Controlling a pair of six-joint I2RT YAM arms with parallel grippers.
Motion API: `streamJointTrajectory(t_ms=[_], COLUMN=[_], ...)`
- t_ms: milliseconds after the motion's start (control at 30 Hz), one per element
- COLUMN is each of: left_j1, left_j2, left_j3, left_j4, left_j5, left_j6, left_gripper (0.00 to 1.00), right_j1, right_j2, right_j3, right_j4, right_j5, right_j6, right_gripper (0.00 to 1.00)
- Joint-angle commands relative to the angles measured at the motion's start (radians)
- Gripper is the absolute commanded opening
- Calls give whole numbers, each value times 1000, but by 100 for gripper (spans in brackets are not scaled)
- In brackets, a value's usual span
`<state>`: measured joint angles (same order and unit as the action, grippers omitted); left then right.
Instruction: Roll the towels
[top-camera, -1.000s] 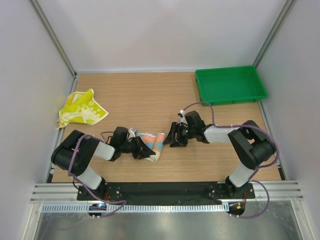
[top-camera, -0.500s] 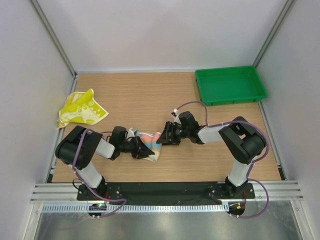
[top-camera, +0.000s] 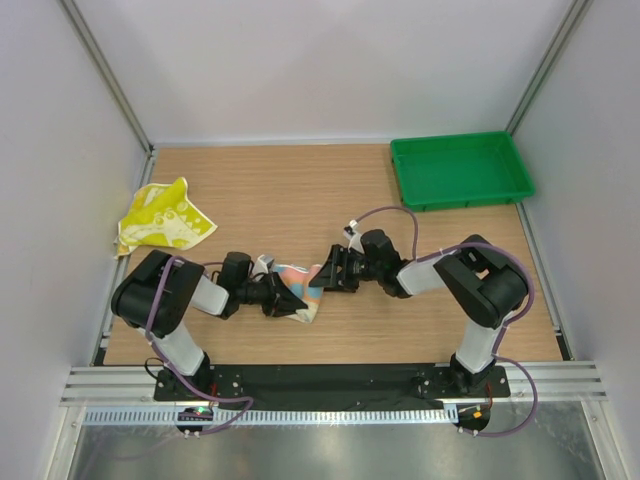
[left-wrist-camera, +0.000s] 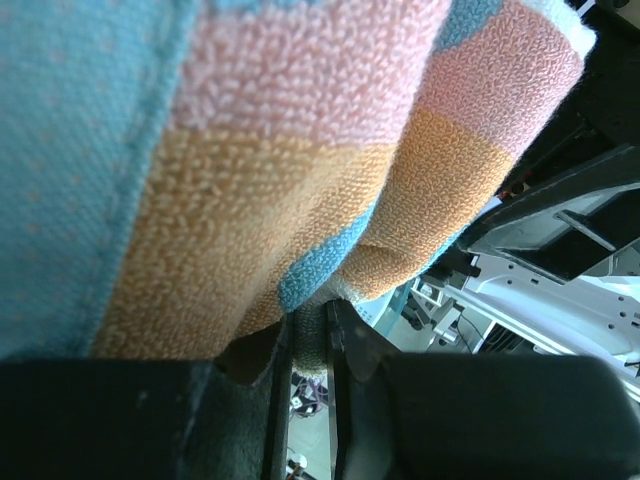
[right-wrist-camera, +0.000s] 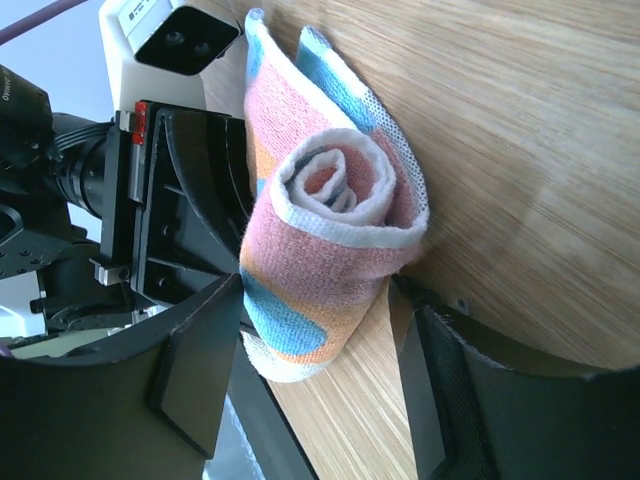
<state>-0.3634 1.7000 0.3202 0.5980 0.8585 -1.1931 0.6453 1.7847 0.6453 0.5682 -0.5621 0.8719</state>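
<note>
Towels counted: two. Blue towel (top-camera: 298, 288), orange-pink side out, is seen as a short roll on the table (top-camera: 300, 190) at centre, between the two grippers. Yellow towel (top-camera: 163, 218) is left loose and unrolled at the table's left edge, well apart. One green tray (top-camera: 460, 170) is seen at far right. Left gripper (top-camera: 276, 297) is nearly closed, with cloth of the roll pinched between its fingers; that pinch is shown by the left wrist view. Right gripper (top-camera: 328, 272) is spread wide, fingers set either side of the roll's end. The roll's spiral is shown only by the right wrist view.
</note>
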Motion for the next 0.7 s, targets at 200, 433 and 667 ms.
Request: streamJointTrajectory(t_ms=[200, 433, 667], left_j1=[20, 18, -20], left_j2=[33, -118, -313], left_j3=[-18, 80, 170], left_j4=[-273, -561, -849], left_j5=[-162, -252, -440], left_j6=[70, 222, 345], left_gripper=[0, 4, 36], right_j1=[14, 17, 27], right_j2=[41, 21, -13], right_j3=[11, 40, 151], right_j4=[38, -74, -396], right_j5=[48, 67, 100], right_j6=[10, -19, -103], right_gripper=[38, 19, 14])
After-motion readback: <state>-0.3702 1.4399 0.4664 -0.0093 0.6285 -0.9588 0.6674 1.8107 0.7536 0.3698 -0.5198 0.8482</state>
